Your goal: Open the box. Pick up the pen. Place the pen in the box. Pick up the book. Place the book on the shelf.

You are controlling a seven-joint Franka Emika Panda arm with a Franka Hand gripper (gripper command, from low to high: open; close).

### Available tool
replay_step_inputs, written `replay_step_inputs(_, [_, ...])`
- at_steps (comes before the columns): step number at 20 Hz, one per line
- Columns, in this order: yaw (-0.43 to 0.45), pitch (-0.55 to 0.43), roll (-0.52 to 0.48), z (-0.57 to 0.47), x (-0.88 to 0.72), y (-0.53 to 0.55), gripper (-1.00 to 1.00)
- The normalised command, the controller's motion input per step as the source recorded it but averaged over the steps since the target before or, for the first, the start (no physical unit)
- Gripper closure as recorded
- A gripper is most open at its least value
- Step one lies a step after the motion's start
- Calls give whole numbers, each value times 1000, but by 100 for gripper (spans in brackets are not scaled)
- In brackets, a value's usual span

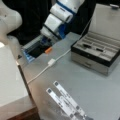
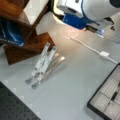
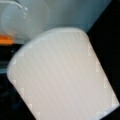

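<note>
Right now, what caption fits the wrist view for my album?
A big white rounded shape fills the wrist view, tilted.

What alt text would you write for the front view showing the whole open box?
The box sits open at the right of a grey table, a pen in its compartments; the gripper hangs high at the table's far edge, near the shelf.

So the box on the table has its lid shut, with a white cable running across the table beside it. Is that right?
Not quite. The box is open: in a front view its lid stands raised behind it, and the beige compartments show, with a dark pen lying in one. The white cable does run across the table beside it, as you said.
</note>
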Motion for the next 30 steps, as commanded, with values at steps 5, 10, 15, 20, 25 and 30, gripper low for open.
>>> replay_step_inputs(5, [-176,-435,621,-148,-24,120,-100])
replay_step_inputs(10, [-165,-427,471,-147,-134,102,-100])
replay_step_inputs(15, [-150,-404,364,-233,-189,139,-100])
replay_step_inputs(20, [-136,-330,219,-244,-165,84,-100])
replay_step_inputs(25, [-140,-251,147,-197,-100,2,-100])
replay_step_inputs(30, [-105,-122,102,-75,-79,-18,-100])
